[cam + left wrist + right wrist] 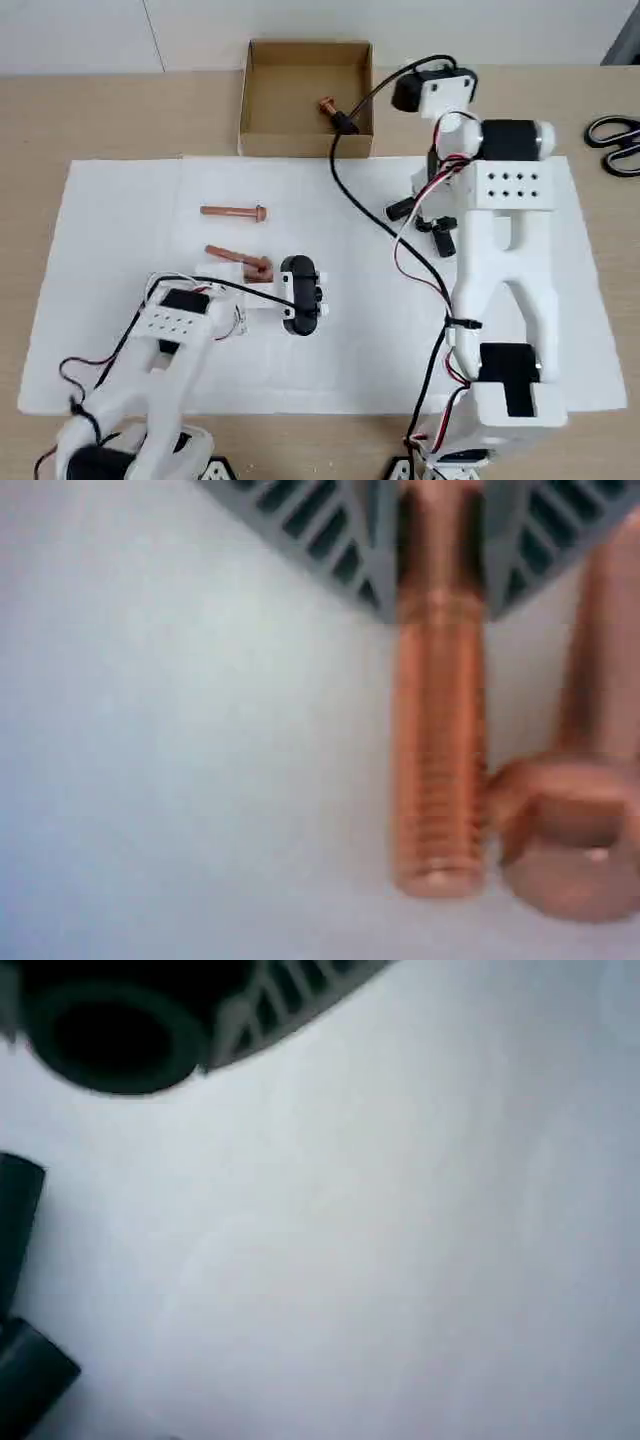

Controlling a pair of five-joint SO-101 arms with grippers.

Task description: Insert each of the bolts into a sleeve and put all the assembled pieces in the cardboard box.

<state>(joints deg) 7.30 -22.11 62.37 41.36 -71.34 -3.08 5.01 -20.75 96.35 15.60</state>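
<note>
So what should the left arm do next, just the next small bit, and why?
Probably lift the bolt a little off the white sheet. The left tool is closed on it, but it lies low beside a second bolt, close to that one's head. Raising it first should avoid dragging the neighbour before heading for the sleeves near the right arm.

Setting: robotics lab bench or hobby workshop. Evidence: pale wooden desk (120,100) against a plain white wall (100,30); white mat (120,330) as work surface; two white plastic arms, left arm (160,350) and right arm (505,250), trailing a loose black cable (336,170); scissors (622,142) and a cardboard box (262,95) on the desk.
</note>
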